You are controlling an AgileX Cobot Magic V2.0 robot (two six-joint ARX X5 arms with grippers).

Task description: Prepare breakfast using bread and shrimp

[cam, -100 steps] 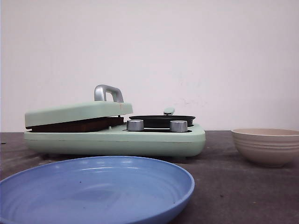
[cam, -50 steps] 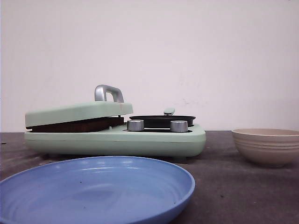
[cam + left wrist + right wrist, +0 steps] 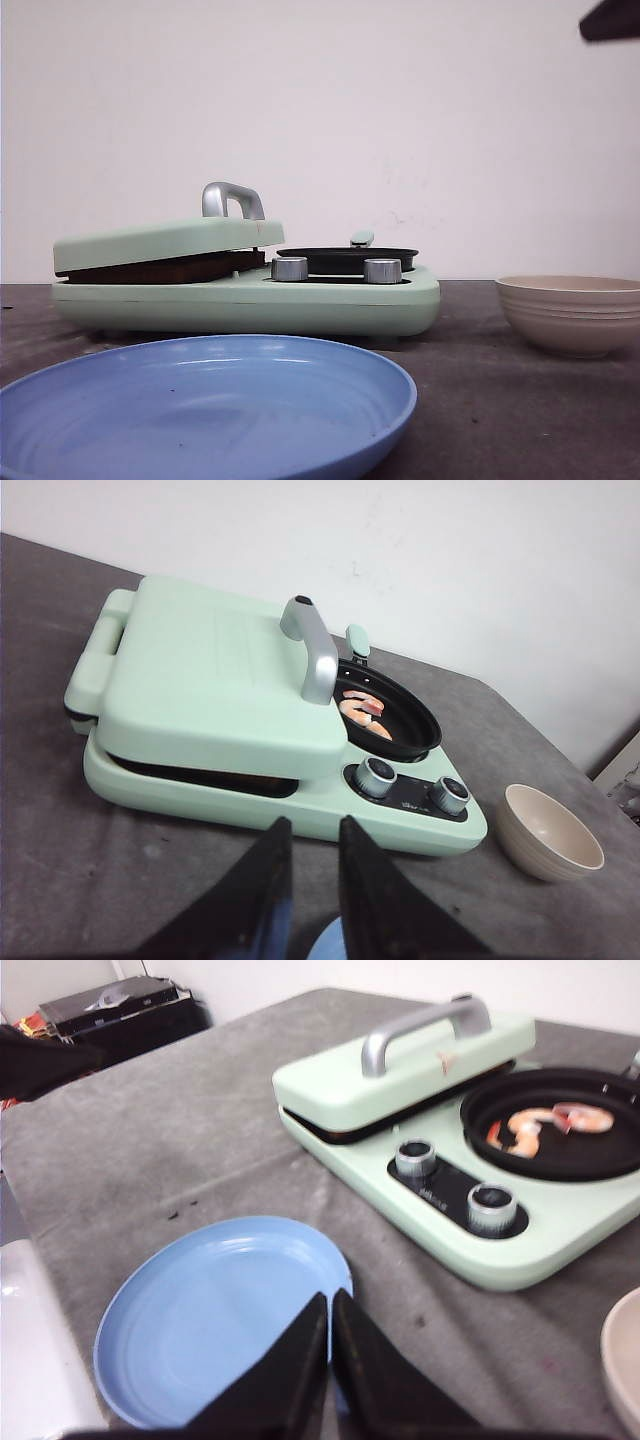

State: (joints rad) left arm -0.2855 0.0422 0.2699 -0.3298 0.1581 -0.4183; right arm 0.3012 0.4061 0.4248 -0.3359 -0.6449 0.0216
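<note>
Mint cooker [image 3: 245,295] sat on the grey surface [image 3: 150,1140], lid [image 3: 215,675] nearly down, something brown beneath, possibly the bread [image 3: 160,268]. Shrimp [image 3: 545,1125] lay in its black pan [image 3: 400,720]. Left claw [image 3: 312,845] narrowly parted, empty; right claw [image 3: 329,1315] closed above the blue plate [image 3: 220,1310].

Staged robot test bench, likely lab, not real kitchen. Tabletop [image 3: 150,1130] covered in grey felt-like cloth, bare white wall [image 3: 400,100] close behind. Only a few kitchen props laid out: mint-green breakfast maker [image 3: 250,730] with small black pan [image 3: 400,720], blue plate [image 3: 210,1310], beige bowl [image 3: 570,310]. Dark equipment box with clutter [image 3: 110,1005] beyond tabletop edge. No sink, cupboards or counters seen.
</note>
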